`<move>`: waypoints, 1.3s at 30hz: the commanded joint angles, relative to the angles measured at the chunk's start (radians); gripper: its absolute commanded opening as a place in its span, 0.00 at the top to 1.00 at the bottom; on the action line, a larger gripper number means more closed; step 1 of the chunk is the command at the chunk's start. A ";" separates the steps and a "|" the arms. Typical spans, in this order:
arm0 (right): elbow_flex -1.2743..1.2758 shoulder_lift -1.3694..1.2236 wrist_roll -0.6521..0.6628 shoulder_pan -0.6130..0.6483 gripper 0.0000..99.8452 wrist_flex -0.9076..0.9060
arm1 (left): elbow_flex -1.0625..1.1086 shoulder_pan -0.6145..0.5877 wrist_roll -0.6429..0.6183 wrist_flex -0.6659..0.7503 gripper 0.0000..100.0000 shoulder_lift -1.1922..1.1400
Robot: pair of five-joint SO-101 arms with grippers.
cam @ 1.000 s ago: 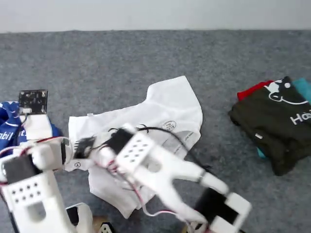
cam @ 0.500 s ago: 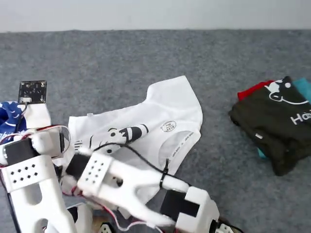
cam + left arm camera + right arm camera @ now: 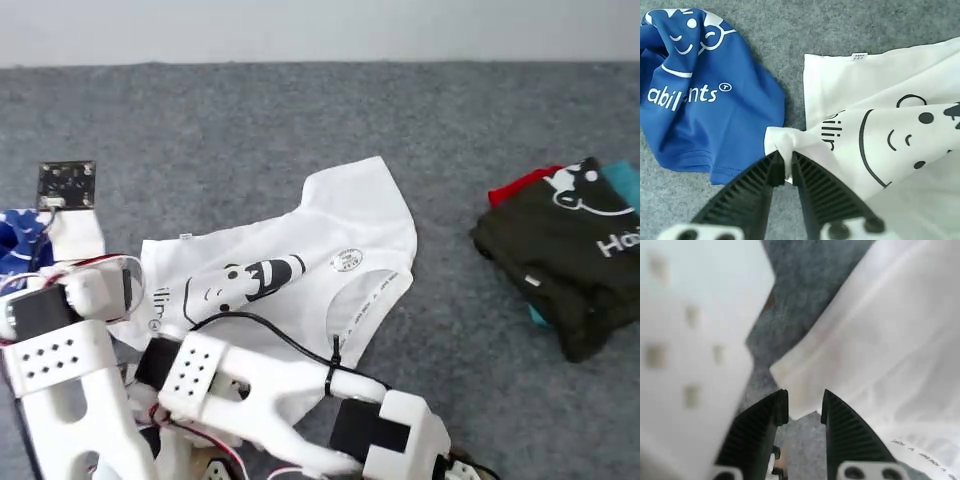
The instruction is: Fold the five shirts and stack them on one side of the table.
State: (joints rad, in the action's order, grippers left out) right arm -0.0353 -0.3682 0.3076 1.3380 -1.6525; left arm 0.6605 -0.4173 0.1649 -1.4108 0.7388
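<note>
Left end effector (image 3: 785,162) pinches white shirt (image 3: 840,85) corner beside blue shirt (image 3: 705,100); right end effector (image 3: 803,400) parted astride hem.

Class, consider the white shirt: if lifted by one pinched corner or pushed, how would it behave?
Probably floppy: the white shirt lies creased, its corner bunched between the shut fingers of the left gripper. Likely light, being thin cloth. Pushed, it would probably wrinkle rather than slide on the grey table cover.
</note>
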 commanded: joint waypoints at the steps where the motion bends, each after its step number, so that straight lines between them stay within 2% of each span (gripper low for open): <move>1: 0.095 -0.050 -0.006 0.071 0.87 0.065 | -0.039 -0.009 -0.002 -0.008 0.99 -0.002; 8: 0.184 -0.056 -0.005 0.031 0.88 0.104 | -0.039 -0.011 0.000 -0.002 0.99 0.005; 10: 0.219 -0.048 -0.011 -0.031 0.88 0.117 | -0.039 -0.011 0.000 -0.005 0.99 0.005; 16: 0.239 -0.038 -0.005 -0.329 0.88 0.114 | -0.038 -0.011 0.000 -0.006 0.99 0.005; 18: 0.247 -0.007 -0.003 -0.366 0.88 0.114 | -0.036 -0.011 0.000 -0.006 0.99 0.005; 27: 0.333 0.147 -0.006 -0.275 0.88 0.127 | -0.033 -0.011 0.000 -0.006 0.99 0.003; 36: 0.577 0.163 -0.009 -0.269 0.88 0.397 | -0.031 -0.011 -0.002 -0.008 0.99 0.005; 39: 0.608 0.173 -0.005 -0.272 0.88 0.432 | -0.031 -0.011 -0.002 -0.008 0.99 0.005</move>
State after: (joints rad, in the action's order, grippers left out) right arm 0.5278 -0.1887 0.3046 1.0572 -1.2919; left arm 0.6590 -0.4235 0.1649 -1.4108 0.7388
